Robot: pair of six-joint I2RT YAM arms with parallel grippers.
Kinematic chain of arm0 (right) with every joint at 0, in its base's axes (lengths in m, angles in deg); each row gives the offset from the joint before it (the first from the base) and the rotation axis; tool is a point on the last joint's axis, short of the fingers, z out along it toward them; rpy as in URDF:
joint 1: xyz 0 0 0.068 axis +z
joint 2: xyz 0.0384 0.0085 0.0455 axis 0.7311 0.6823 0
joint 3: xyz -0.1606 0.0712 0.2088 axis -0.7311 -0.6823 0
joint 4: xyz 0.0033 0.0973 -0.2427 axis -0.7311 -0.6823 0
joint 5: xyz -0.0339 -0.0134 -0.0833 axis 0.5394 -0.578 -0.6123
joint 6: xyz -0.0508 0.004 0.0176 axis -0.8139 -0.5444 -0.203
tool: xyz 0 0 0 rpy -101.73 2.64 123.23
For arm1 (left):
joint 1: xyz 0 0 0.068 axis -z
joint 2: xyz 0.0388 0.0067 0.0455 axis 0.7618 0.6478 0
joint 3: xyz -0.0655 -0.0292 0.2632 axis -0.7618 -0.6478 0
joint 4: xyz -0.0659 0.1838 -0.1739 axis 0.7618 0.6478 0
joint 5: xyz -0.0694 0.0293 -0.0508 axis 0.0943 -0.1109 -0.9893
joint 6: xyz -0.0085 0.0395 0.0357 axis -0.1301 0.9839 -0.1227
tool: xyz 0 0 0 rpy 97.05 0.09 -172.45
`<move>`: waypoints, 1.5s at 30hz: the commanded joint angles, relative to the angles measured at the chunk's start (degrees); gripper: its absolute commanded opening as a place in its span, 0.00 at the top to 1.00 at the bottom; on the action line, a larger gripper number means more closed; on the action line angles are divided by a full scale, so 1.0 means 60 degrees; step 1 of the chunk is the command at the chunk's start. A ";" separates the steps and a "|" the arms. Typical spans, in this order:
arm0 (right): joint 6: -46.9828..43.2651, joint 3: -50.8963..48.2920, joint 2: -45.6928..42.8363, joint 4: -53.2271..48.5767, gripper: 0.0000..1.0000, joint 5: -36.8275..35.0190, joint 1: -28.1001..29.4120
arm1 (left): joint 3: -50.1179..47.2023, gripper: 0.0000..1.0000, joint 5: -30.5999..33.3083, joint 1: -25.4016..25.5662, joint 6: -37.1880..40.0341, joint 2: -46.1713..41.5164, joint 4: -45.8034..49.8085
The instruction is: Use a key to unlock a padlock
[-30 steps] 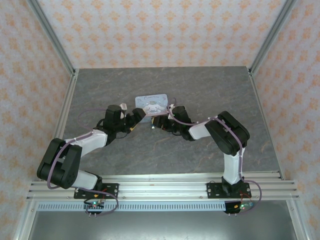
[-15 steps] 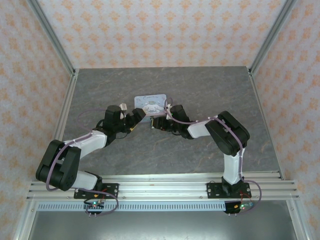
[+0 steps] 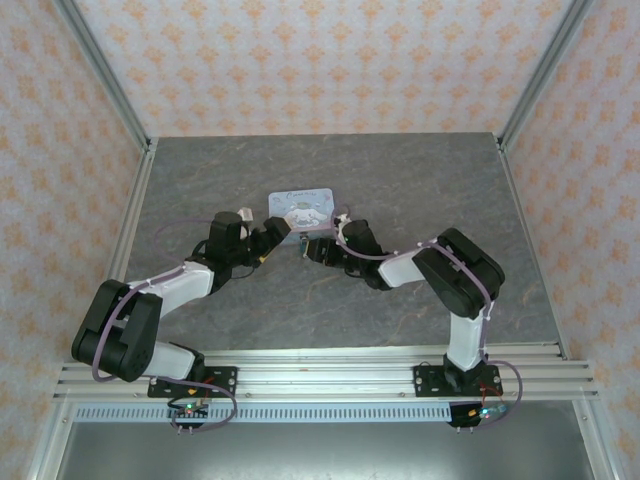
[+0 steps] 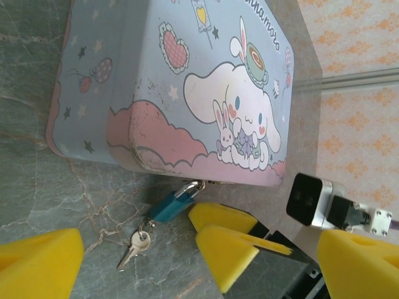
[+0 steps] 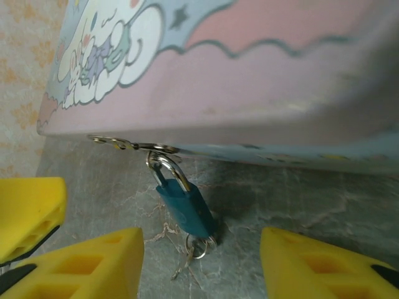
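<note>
Right end effector (image 5: pixel 202 265) parted, padlock (image 5: pixel 186 210) ahead (key (image 4: pixel 133 246) attached)

padlock (image 4: pixel 171 205): teal body, silver shackle hooked through tin (image 4: pixel 187 75) clasp, lying on table (image 4: pixel 37 187) | key (image 4: pixel 133 248): small, silver, on ring at padlock's base, flat

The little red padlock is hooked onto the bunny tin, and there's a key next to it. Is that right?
Not quite. The padlock is teal blue, not red; the right wrist view shows it plainly. It is hooked onto the bunny tin, and a key lies next to it.
</note>
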 commanded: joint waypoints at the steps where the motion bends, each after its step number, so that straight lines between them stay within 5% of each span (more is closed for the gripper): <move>1: 0.0393 -0.0356 -0.0008 -0.0098 0.47 -0.0584 0.0010 | 0.0232 0.03 0.0367 0.0056 -0.0014 0.0119 -0.0052; 22: -0.0016 0.0864 0.0790 -0.0599 0.49 -0.0522 0.0455 | 0.1242 0.03 0.0810 -0.0310 0.0091 0.1728 -0.0387; 45: -0.0027 0.1052 0.1216 -0.0516 0.74 -0.0434 0.0509 | 0.1275 0.03 0.0471 -0.0312 -0.0011 0.2308 -0.1014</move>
